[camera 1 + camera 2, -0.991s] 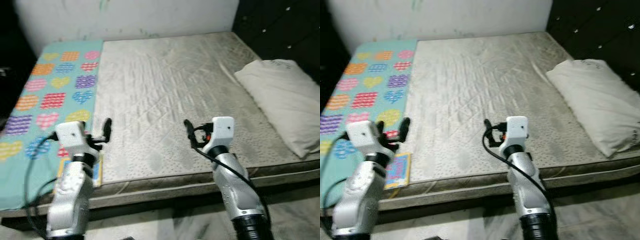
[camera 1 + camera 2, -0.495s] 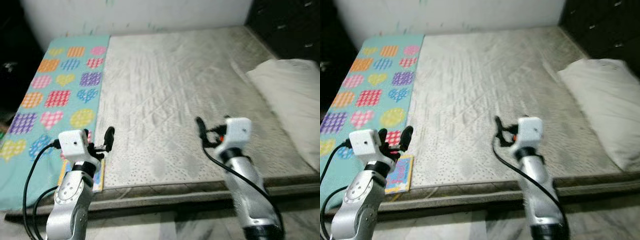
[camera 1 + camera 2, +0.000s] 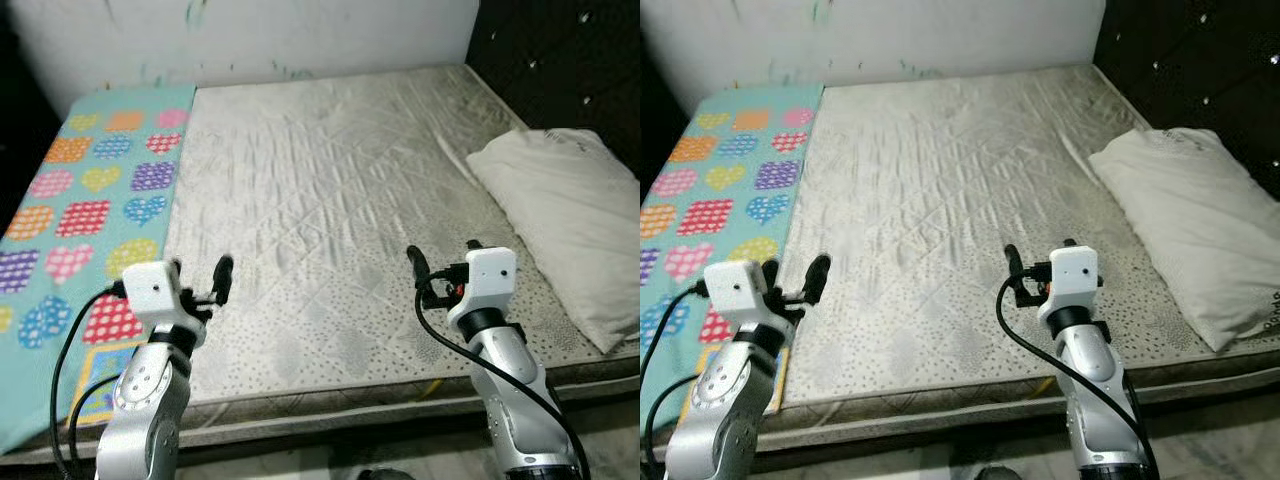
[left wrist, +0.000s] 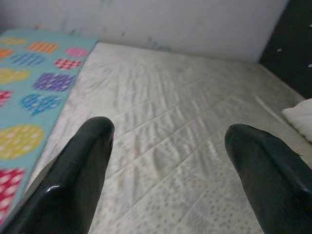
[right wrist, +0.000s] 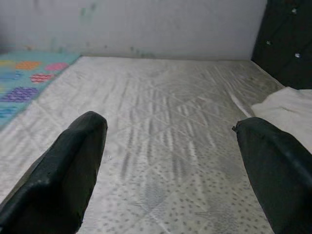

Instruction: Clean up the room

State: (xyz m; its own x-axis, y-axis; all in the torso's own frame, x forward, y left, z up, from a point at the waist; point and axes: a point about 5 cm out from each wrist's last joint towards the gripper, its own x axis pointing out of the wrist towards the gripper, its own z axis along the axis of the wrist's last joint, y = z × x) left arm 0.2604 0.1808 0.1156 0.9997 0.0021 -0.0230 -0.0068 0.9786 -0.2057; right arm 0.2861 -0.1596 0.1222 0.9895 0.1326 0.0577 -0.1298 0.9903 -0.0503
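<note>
over mattress (image 3: pixel 330 200): left claw (image 4: pixel 168 146), right claw (image 5: pixel 170 146) wide, empty (pillow (image 3: pixel 560 210) right).

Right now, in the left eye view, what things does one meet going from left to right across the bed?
Heart-patterned blanket → left end effector → bare mattress → right end effector → white pillow.

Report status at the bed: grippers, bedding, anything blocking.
Left gripper and right gripper open, empty, hovering over mattress near edge. Heart-print blanket along left side, pillow on right. Nothing blocking.
</note>
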